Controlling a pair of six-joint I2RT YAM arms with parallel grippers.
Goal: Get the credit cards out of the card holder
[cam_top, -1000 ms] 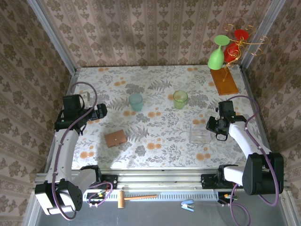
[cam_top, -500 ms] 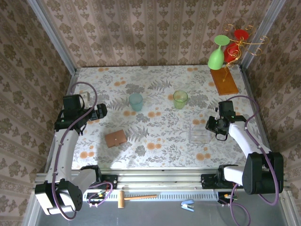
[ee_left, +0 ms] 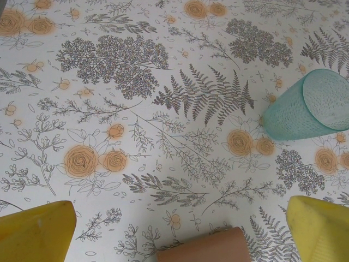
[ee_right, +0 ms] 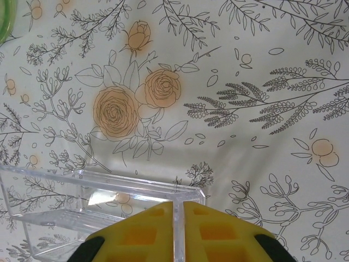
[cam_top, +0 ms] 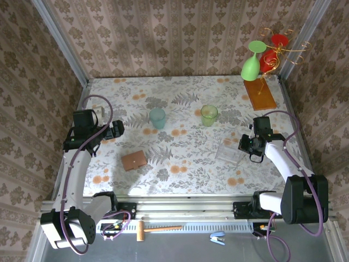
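- Step in hand (judged): staging. The right gripper (ee_right: 179, 210) is clenched on one wall of the clear plastic box (cam_top: 230, 153), at 4 o'clock on the table (cam_top: 185, 174). Nothing is seen inside the box.
- Left gripper (ee_left: 177, 226) released, jaws wide, hovering off the cloth.
- Card holder (cam_top: 134, 160) lies flat and folded shut at 7 o'clock. The credit cards are judged to be inside it.
- Next move calls for: left arm down onto the card holder, fold opened, a card edge pinched.
- Teal cup (ee_left: 305, 106) and green cup (cam_top: 209, 114), towards 12 o'clock: contents cannot be told.

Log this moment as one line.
left pincer: open, near wallet | right pincer: shut on clear box wall | wallet: closed, flat on table
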